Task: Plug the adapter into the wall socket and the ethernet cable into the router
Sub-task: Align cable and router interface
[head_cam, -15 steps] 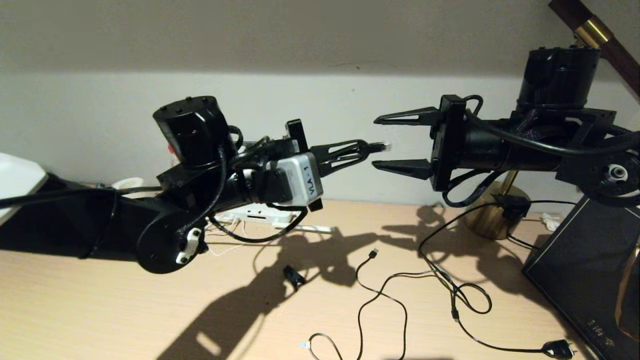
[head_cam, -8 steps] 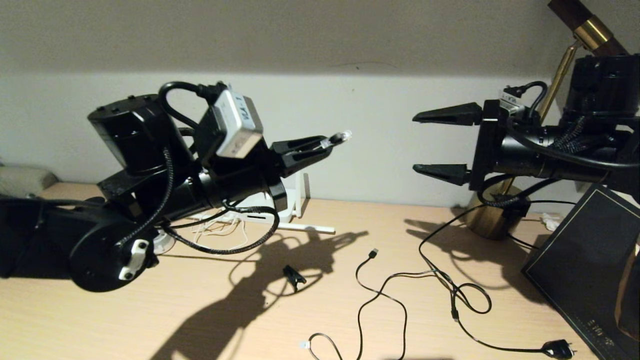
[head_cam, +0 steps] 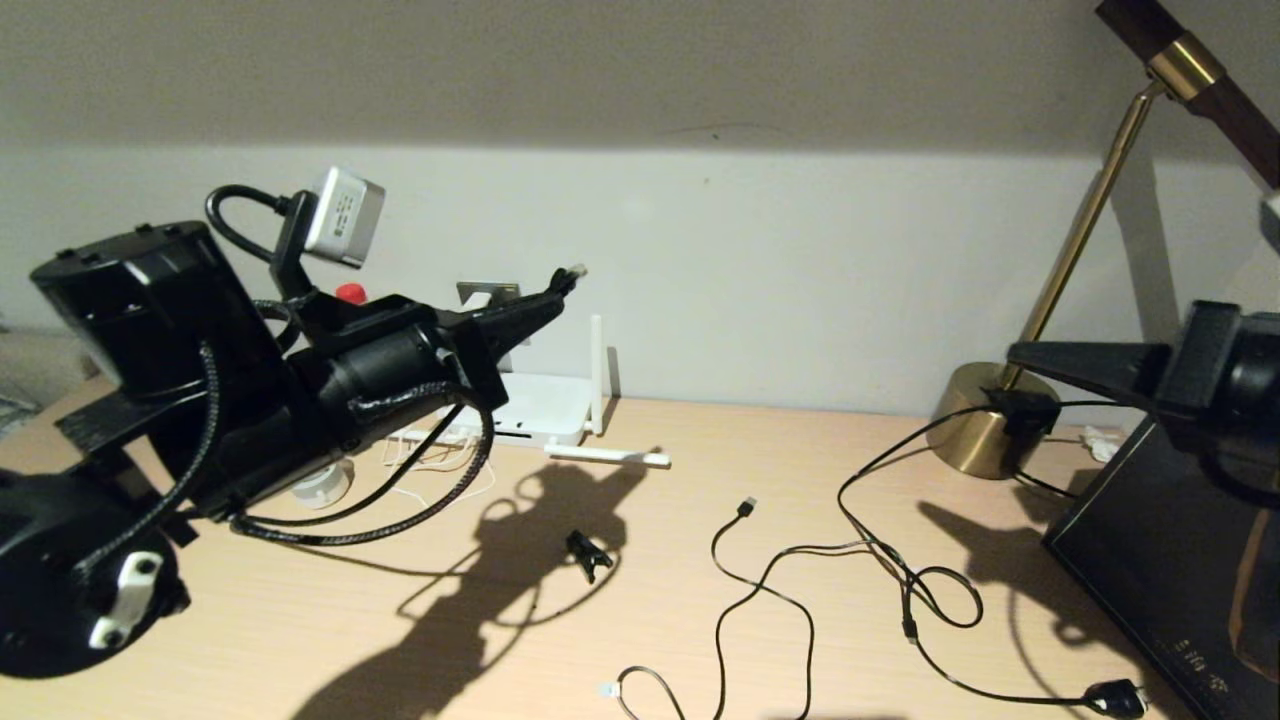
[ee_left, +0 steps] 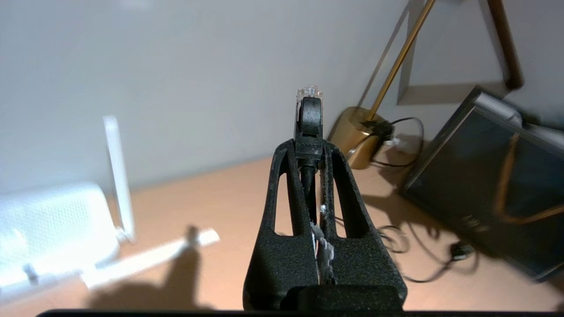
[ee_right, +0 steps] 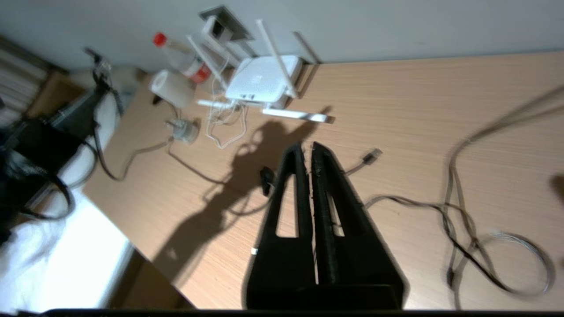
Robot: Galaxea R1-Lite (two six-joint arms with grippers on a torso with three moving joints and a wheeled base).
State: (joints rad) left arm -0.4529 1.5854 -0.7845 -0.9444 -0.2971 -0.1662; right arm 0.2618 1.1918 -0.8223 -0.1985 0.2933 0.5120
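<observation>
My left gripper (head_cam: 560,285) is shut on the ethernet cable, whose clear connector (head_cam: 576,270) sticks out past the fingertips, in the air above the router. In the left wrist view the connector (ee_left: 309,93) points at the bare wall beyond the gripper (ee_left: 309,152). The white router (head_cam: 545,408) lies flat by the wall with its stick antennas spread. Behind my left fingers the grey wall socket (head_cam: 487,292) is partly hidden. A small white block, apparently the adapter (ee_right: 211,27), sits against the socket (ee_right: 227,20). My right gripper (head_cam: 1015,353) hangs shut and empty at the far right.
A brass lamp base (head_cam: 985,432) and a black box (head_cam: 1170,540) stand at the right. Loose on the desk are a USB-tipped black cable (head_cam: 745,508), a lamp cord ending in a black plug (head_cam: 1115,697) and a small black clip (head_cam: 587,553). A red-capped bottle (ee_right: 189,61) stands beside the router (ee_right: 260,79).
My left gripper has swung left and back toward the wall with the connector. My right gripper has drawn away to the right, dropped lower and shut.
</observation>
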